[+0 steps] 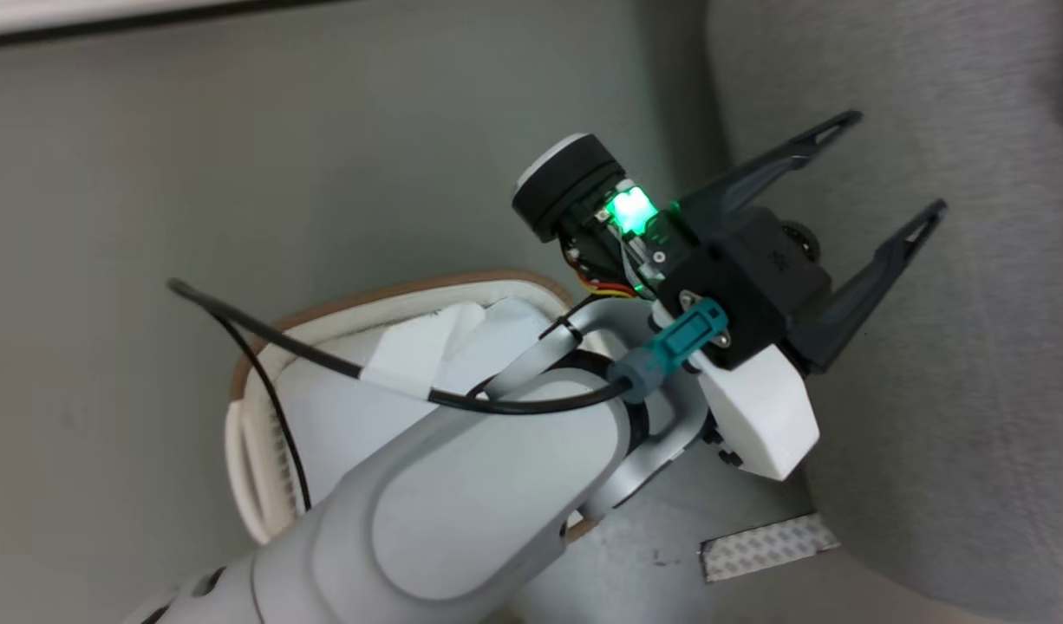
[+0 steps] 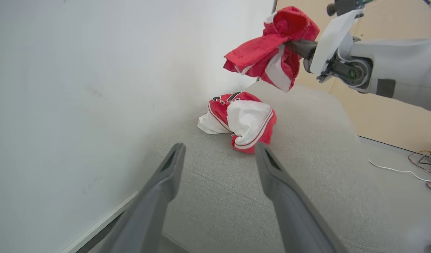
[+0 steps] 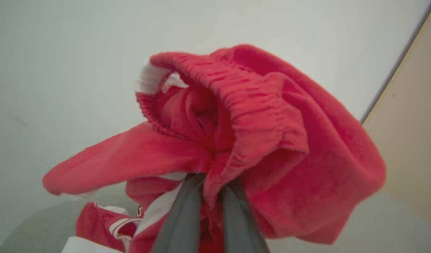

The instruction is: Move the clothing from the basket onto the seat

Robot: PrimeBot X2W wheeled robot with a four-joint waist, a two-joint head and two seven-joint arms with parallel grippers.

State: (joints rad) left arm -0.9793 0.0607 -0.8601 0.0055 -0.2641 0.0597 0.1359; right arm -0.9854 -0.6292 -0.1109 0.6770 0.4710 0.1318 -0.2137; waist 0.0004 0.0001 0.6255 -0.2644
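While its 2 dark fingers are spread wide with nothing between them, the left gripper (image 2: 219, 147) is held over the grey seat (image 2: 307, 168) at the bottom of the left wrist view. Just beyond the fingertips, at the frame's centre, 1 crumpled garment (image 2: 242, 121) is seen lying on the seat, red with white panels and striped trim, near the white wall (image 2: 78, 88). Farther off, at the upper right, a 2nd garment (image 2: 268, 52) is held in the air above the seat by the right gripper (image 2: 298, 46), whose fingertips are buried in the red folds.

At the bottom centre of the right wrist view, the right gripper (image 3: 215, 186) is shown pinched tight on that 2nd garment (image 3: 271, 140), its ribbed waistband bunched across the middle. The crumpled garment (image 3: 106, 225) is glimpsed beneath it at the lower left.

In the head view, the pale forearm (image 1: 462, 503) is seen nearest, at the lower middle. The basket (image 1: 247, 451) is partly covered by it at the lower left, on the floor (image 1: 150, 217), with something white inside that cannot be identified. The left gripper (image 1: 896, 160) is spread above the seat (image 1: 956, 390) at the upper right.
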